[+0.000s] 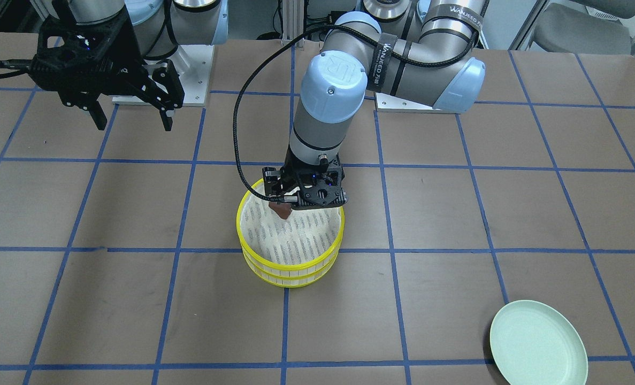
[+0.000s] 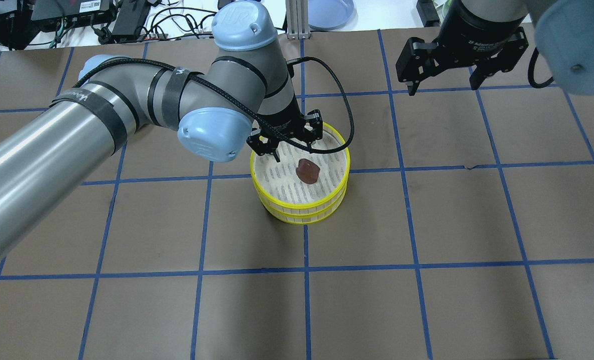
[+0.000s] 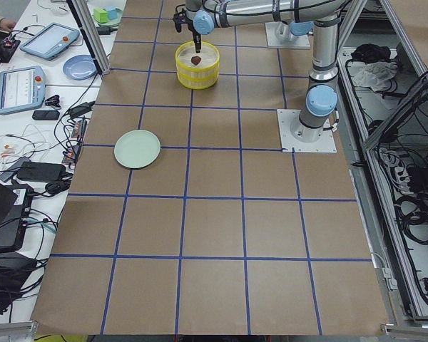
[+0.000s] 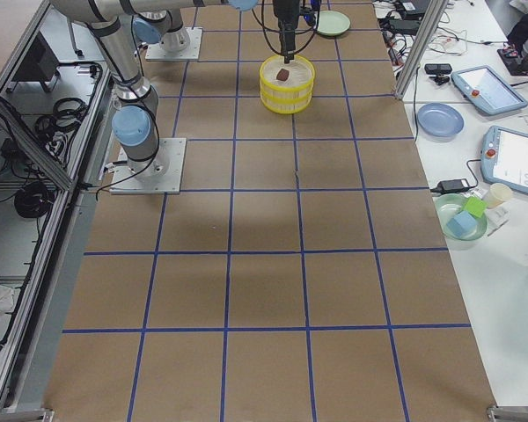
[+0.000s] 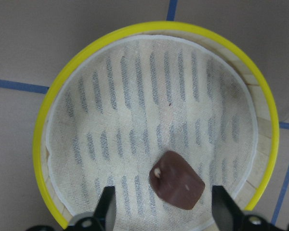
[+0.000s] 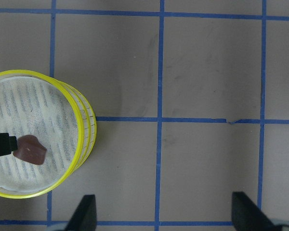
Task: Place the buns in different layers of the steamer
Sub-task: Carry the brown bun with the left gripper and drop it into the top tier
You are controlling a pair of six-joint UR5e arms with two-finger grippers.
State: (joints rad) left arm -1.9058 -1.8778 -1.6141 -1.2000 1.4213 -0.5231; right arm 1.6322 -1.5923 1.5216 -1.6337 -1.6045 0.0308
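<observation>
Two yellow-rimmed steamer layers point(image 2: 302, 205) stand stacked at the table's middle. The dark reddish-brown bun point(image 2: 308, 170) lies on the top layer's white mesh liner and also shows in the left wrist view point(image 5: 177, 180). My left gripper point(image 2: 293, 152) hovers just over the top layer, open, with the bun below and between its fingers point(image 5: 107, 207) and touching neither. My right gripper point(image 2: 444, 89) is open and empty, raised well off to the side of the stack. The cream-white bun is out of view.
A pale green plate point(image 1: 537, 343) sits bare near the table's operator-side edge on my left. The left arm's black cable point(image 2: 344, 125) loops over the stack's far rim. Brown paper with blue tape lines covers the table point(image 2: 427, 225).
</observation>
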